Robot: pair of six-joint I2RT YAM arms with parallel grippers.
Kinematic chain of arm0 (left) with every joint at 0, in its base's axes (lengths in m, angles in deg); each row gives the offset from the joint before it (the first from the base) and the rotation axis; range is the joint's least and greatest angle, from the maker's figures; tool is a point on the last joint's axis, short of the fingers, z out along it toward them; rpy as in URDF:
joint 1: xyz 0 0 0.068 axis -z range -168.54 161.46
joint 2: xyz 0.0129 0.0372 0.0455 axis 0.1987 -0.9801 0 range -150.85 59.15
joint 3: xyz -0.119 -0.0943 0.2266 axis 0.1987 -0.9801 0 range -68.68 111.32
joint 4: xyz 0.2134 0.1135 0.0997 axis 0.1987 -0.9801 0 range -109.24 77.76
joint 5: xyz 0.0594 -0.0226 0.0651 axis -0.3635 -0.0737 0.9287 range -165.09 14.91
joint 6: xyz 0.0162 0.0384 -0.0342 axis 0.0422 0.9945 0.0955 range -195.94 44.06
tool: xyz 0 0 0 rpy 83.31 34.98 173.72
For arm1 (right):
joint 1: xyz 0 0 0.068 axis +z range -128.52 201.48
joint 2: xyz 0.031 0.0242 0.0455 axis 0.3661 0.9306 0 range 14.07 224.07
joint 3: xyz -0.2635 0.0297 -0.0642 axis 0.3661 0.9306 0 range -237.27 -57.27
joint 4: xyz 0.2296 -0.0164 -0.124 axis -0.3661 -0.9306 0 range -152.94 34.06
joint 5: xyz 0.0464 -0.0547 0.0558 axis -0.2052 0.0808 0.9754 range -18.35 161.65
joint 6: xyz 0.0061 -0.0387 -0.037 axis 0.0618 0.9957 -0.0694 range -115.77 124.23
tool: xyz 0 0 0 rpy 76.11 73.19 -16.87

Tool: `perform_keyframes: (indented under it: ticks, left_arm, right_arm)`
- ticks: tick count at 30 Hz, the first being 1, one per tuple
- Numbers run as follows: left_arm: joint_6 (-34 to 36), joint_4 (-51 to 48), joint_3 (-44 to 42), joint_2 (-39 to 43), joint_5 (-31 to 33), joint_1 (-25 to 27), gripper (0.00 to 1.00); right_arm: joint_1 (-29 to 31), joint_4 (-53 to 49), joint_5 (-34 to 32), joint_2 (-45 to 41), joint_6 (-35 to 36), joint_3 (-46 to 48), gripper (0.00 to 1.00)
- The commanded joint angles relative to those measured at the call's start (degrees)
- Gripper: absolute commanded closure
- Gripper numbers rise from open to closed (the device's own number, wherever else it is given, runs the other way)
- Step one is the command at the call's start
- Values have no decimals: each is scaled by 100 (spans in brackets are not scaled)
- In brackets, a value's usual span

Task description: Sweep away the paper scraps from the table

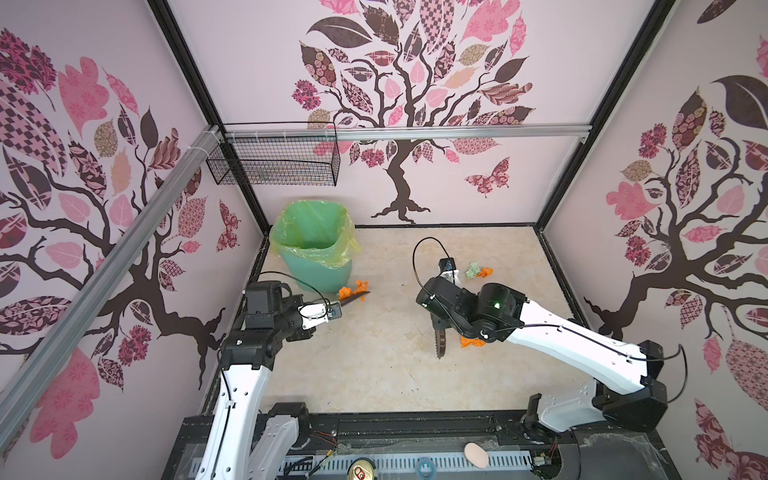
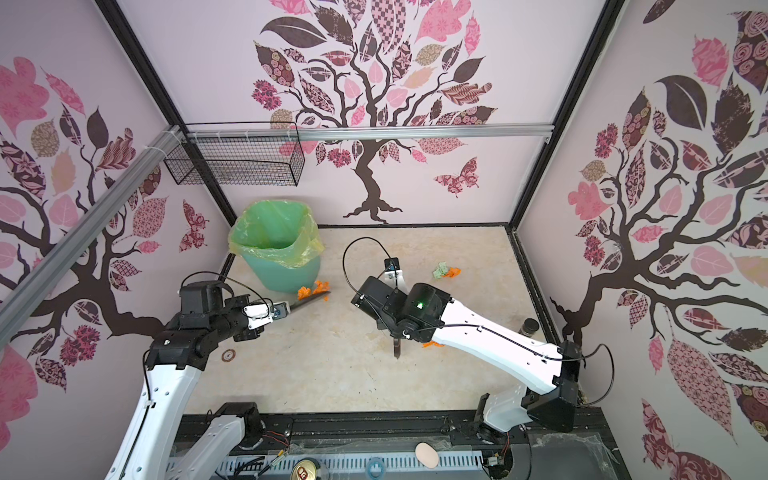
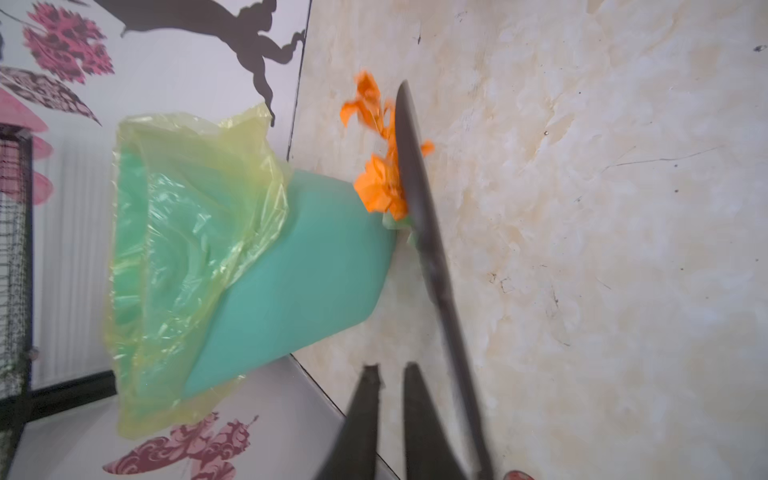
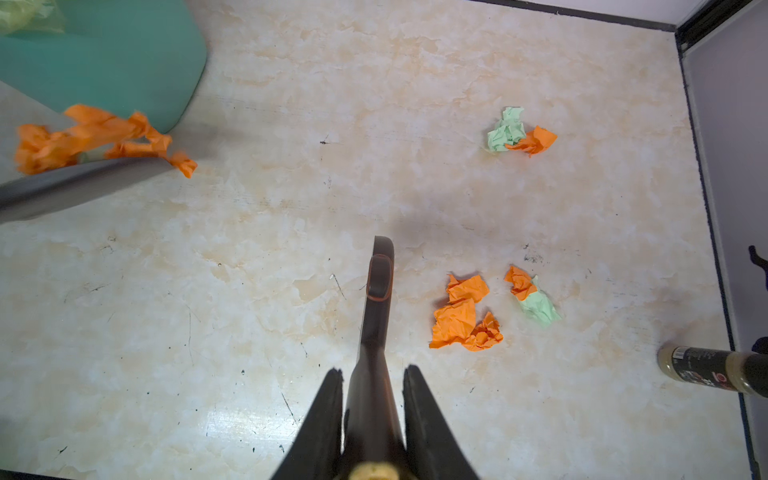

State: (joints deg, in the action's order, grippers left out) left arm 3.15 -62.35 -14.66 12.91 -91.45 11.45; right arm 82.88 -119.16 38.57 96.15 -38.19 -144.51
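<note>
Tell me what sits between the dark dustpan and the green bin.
Crumpled orange paper scraps, with a sliver of pale green paper, sit between the dustpan and the bin, against the dustpan's face. The left wrist view shows it most clearly.

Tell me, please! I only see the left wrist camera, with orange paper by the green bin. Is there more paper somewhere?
Observer: Yes. An orange pile sits on the table beside the brush.
Operator: Any green paper?
Observer: Yes, a green-and-orange clump lies next to that pile, and another clump lies nearer the back wall.
Operator: Who has the brush?
Observer: The right gripper is shut on its handle.
</note>
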Motion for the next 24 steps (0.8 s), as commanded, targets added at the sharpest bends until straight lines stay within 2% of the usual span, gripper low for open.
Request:
perform_keyframes:
  ticks: [1, 4, 8, 13, 15, 18, 20, 22, 24]
  left_arm:
    - [-143, -65, 251, 118, -303, -32, 100]
    - [-201, -194, 281, 175, -428, -32, 100]
    - [-55, -350, 175, 236, -229, -47, 100]
    - [370, -420, 64, 261, -623, -696, 100]
    - [476, -476, 303, 27, -899, -1199, 97]
    - [807, -777, 902, -685, -1448, -2330, 80]
    - [1174, -916, 1207, -1268, -1997, -3362, 65]
    - [1912, -1149, 1349, -1815, -2511, -4278, 59]
    - [2839, -1654, 1361, -2332, -2677, -4876, 57]
  right_arm:
    - [-23, 119, -19, 171, 97, -54, 100]
    - [-24, 176, 52, 235, 157, -80, 100]
    - [-24, 323, 241, 307, 331, -144, 100]
    - [-32, 420, 293, 618, 673, -422, 100]
    - [-56, 516, 342, 751, 851, -566, 100]
    - [-152, 886, 679, 911, 1135, -712, 100]
    - [-199, 1116, 929, 1012, 1304, -865, 100]
    - [-214, 1224, 1072, 1104, 1428, -1035, 100]
    - [-229, 1310, 1142, 1142, 1546, -1127, 100]
